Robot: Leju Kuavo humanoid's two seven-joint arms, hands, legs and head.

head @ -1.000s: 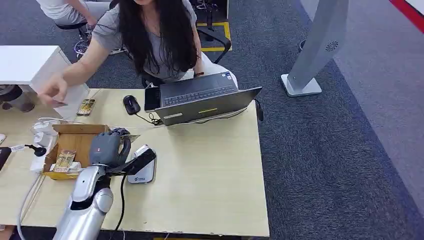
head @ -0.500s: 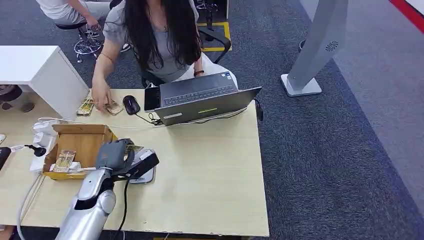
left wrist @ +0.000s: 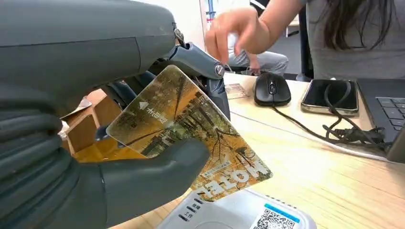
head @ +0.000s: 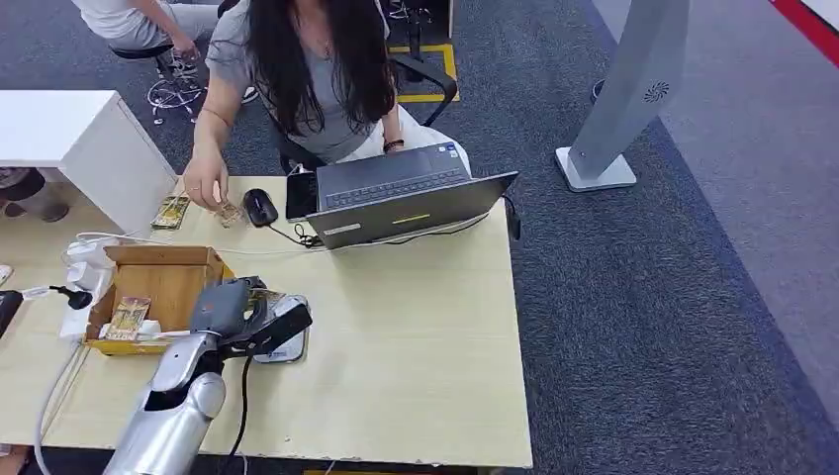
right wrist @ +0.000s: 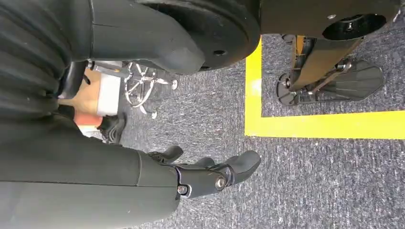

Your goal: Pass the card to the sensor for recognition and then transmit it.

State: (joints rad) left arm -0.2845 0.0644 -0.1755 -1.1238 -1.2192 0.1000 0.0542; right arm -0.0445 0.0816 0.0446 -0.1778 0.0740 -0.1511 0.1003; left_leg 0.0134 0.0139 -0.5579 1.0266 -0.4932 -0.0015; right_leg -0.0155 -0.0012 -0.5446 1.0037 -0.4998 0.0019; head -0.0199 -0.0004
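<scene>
Since a second ago, left hand (head: pixel 226 309) has lowered the card (left wrist: pixel 191 131) to just above the sensor (left wrist: pixel 239 214). Thumb pinches card near one edge. Thin, stiff, slick plastic, light; likely to slip. Right hand (right wrist: pixel 210 174) hangs empty, fingers loosely apart.

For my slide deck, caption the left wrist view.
Left hand holds a hotel card just above the white sensor.
</scene>
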